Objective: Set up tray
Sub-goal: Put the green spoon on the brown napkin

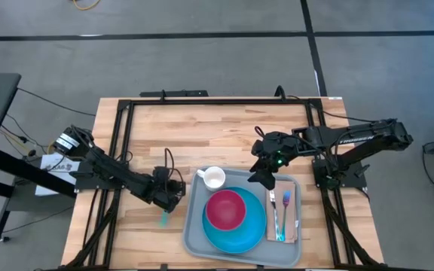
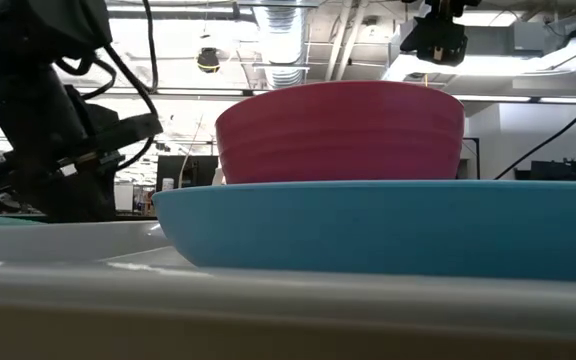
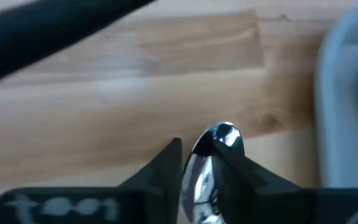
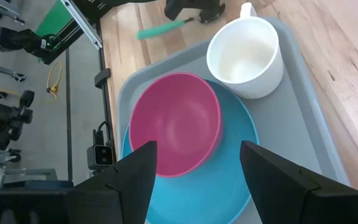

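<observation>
On the wooden table (image 1: 202,128), the left gripper (image 1: 169,197) sits low just left of the tray, its fingers closing on a spoon (image 3: 213,155) with a shiny metal bowl and a teal handle (image 1: 163,219) lying on the planks; to its right the tray (image 1: 194,242), a flat light-grey plastic rectangle with rounded corners and a low rim, lies at the table's near middle. Inside it, at the far left corner, stands a white mug (image 1: 213,178), glossy, round and empty; beside it a round blue plate (image 1: 236,233) carries a ribbed pink bowl (image 1: 225,209), also empty; further right a brownish napkin (image 1: 292,222) holds a fork (image 1: 273,214) and another blue-handled utensil (image 1: 285,214), side by side. The right gripper (image 1: 266,179) hovers over the tray's far edge, above the plate; its dark fingers (image 4: 135,180) stand spread wide with nothing between them.
</observation>
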### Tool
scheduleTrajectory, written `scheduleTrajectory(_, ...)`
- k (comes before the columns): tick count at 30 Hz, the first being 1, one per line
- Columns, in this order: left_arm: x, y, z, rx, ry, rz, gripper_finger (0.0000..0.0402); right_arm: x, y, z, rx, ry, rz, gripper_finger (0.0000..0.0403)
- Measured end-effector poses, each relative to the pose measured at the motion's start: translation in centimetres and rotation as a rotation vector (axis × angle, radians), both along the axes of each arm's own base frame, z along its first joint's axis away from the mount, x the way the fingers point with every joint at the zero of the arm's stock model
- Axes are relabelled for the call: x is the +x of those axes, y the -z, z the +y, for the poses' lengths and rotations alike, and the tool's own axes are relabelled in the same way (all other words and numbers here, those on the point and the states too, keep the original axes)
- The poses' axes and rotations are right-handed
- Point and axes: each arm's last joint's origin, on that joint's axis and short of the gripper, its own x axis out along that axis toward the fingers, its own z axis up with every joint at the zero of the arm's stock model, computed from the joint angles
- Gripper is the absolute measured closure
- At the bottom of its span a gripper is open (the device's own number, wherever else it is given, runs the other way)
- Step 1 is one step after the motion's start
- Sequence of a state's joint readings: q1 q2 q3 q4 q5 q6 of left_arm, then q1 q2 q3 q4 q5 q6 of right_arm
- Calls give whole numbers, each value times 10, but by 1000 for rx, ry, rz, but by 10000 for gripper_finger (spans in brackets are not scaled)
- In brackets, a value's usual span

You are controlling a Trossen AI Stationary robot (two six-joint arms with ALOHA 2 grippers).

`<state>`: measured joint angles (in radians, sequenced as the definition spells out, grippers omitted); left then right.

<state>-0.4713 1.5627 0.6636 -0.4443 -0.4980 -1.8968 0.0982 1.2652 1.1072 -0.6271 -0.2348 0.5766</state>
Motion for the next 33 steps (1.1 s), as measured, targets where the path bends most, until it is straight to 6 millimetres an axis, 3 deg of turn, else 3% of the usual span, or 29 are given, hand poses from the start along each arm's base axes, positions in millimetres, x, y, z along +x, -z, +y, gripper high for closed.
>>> scheduleTrajectory(5, 2, 0, -2, -35, 12, -7, 391, 0, 0, 0, 0, 0, 0, 178)
scheduleTrajectory(12, 6, -3, -5, -73, 22, -37, 399, 0, 0, 0, -4, -4, -2, 178)
scheduleTrajectory(18, 16, -18, -10, -81, 30, -29, 401, 0, 0, 3, -6, -18, -2, 178)
scheduleTrajectory(27, 32, -83, -17, 51, 69, 98, 401, 0, -2, 16, -2, -65, -35, 178)
scheduleTrajectory(33, 41, -121, -20, 127, 100, 67, 401, 12, -20, 20, -16, -111, -283, 178)
